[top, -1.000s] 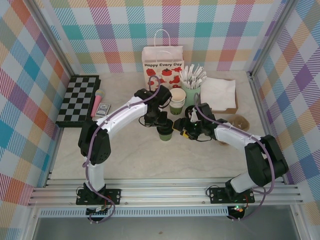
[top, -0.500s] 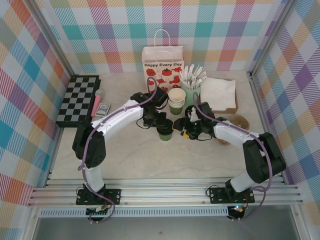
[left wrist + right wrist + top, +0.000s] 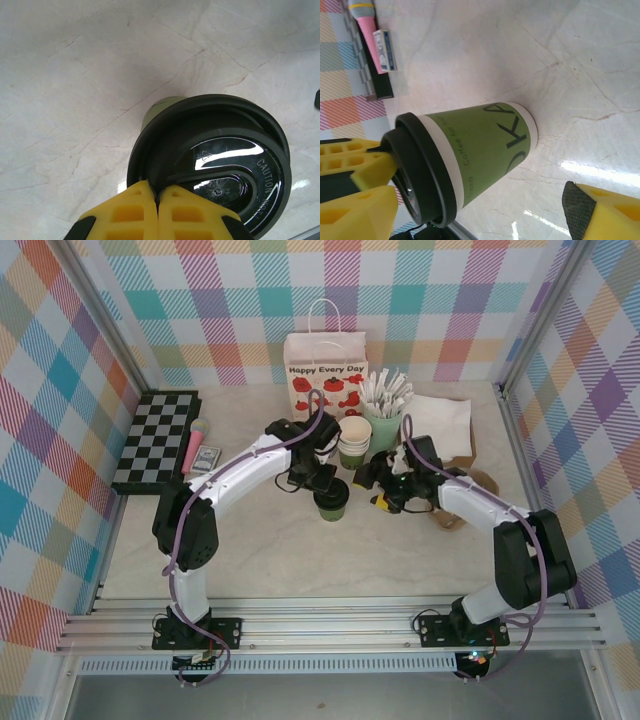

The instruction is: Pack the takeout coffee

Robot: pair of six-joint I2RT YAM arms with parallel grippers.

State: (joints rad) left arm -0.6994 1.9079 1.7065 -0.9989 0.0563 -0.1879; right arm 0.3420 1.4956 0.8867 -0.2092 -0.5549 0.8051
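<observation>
Takeout coffee: one small dark-green paper cup with a round black plastic lid (image 3: 332, 500). It stands upright on the pale marbled surface (image 3: 270, 550), mid-table, just in front of the stacked cups.
Left gripper (image 3: 157, 197): closed right down, its fingertips pressing on the lid by its near rim and holding nothing.
Right gripper (image 3: 480, 200): jaws wide apart and holding nothing. It sits just beside the cup on its right and faces it.
Bag: one white paper bag with cord handles and red print (image 3: 325, 365), standing at the back of the surface, behind the stacked cups.
Step in hand: pressing the lid down onto the cup, as I read it. The cup is lidded but not yet gripped or in the bag.
Next move calls for: more pressing to seat the lid, before a straight lift, a carry over the stacked cups, then lowering the cup upright into the bag's mouth. A hold on the rim alone could pop the lid off, so go slowly.
Cups: one stack of green cups with cream rims (image 3: 353, 443) (how many, I cannot tell) and one pale mint cup of white wrapped sticks (image 3: 383, 418).
Other things: one pile of white napkins (image 3: 437, 425), one black-and-white chequered board (image 3: 155, 440) and one pink microphone (image 3: 193, 448).
Grippers: two.
</observation>
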